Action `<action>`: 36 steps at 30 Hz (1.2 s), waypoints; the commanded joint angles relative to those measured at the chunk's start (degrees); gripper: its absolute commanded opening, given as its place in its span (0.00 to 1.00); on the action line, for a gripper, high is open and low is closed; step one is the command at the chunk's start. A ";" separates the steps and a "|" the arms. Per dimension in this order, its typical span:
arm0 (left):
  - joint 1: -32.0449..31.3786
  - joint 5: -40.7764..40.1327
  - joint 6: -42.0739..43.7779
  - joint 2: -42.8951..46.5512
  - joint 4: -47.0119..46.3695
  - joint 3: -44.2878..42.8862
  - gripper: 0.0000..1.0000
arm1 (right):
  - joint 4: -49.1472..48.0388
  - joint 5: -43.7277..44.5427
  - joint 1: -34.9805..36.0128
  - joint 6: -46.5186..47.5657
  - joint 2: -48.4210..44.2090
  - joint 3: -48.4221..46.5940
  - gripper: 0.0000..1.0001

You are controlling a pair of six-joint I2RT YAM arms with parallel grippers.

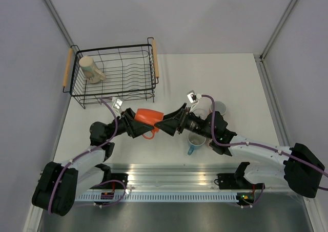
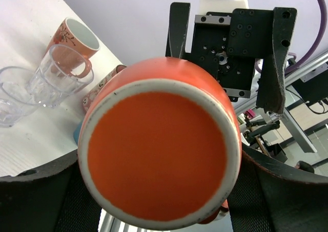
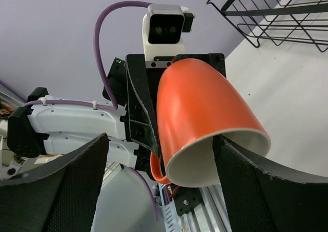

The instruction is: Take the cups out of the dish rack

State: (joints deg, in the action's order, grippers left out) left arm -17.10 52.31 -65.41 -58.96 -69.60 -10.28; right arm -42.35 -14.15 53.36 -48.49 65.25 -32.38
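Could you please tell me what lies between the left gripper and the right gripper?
The orange mug: the top view shows it lying sideways between them, its base held in the left gripper and its mouth toward the open right gripper.

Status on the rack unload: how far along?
Done: blue mug, clear glass and patterned cup sit on the table. In hand: left pincer grips the orange mug, its mouth inside the open right pincer. Left: one cream mug lying in the dish rack.
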 commanded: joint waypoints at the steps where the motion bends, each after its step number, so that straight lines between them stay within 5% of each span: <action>1: -1.00 -2.13 -0.51 0.25 -12.14 0.26 0.02 | -9.68 -2.63 -0.10 -3.71 2.33 -1.63 0.85; 8: -4.69 -3.18 1.68 0.25 -10.91 0.88 0.02 | -12.23 -2.81 -0.19 -4.68 6.46 -4.44 0.60; 14: -5.40 -3.53 3.09 2.09 -8.36 1.23 0.02 | -14.51 -3.60 -0.19 -5.56 9.54 -5.50 0.03; 20: -5.40 -5.20 5.81 5.25 -0.39 0.53 0.03 | -13.82 -3.87 -0.19 -5.56 9.54 -5.41 0.01; 22: -5.40 -7.48 7.74 6.74 3.49 -0.26 0.18 | -11.01 -3.17 -0.19 -4.34 8.40 -5.50 0.01; 23: -5.40 -8.45 9.75 8.75 8.38 -0.61 0.46 | -7.43 -2.73 -0.19 -3.72 7.44 -5.67 0.01; 26: -5.22 -14.24 15.37 14.10 22.86 -2.98 0.83 | 0.73 -0.62 -0.10 -0.39 4.90 -6.29 0.01; 30: -5.22 -24.16 22.06 20.72 36.97 -7.11 1.00 | 8.85 2.55 -0.10 3.40 1.72 -6.64 0.01; 36: -5.13 -39.42 27.17 24.41 55.86 -12.91 1.00 | 15.80 4.57 -0.10 6.83 -0.21 -7.17 0.01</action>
State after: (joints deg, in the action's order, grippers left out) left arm -22.57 27.62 -44.42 -36.12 -25.69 -18.20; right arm -31.09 -11.14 53.06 -45.36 66.28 -37.08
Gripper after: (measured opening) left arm 0.995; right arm 0.066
